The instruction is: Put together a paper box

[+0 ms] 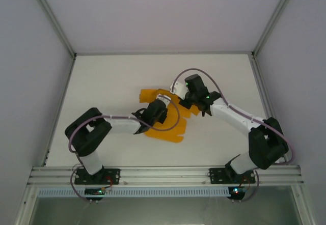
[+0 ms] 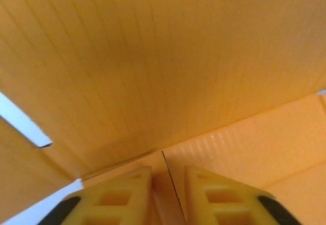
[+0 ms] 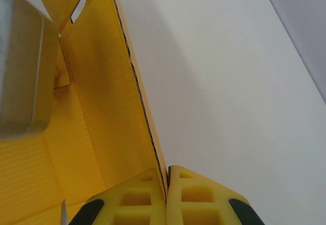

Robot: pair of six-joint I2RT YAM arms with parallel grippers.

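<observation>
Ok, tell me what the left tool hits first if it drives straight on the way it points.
The paper box: the left tool faces a raised orange panel of it, apparently very close ahead, though depth is hard to judge.

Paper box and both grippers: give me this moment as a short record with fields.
paper box: orange-yellow card, partly folded, on the white table between the arms
left gripper: fingers astride a card edge with a narrow gap; grip unclear
right gripper: shut on the edge of an upright wall of the box
assembly: unfinished, some panels lie flat
</observation>
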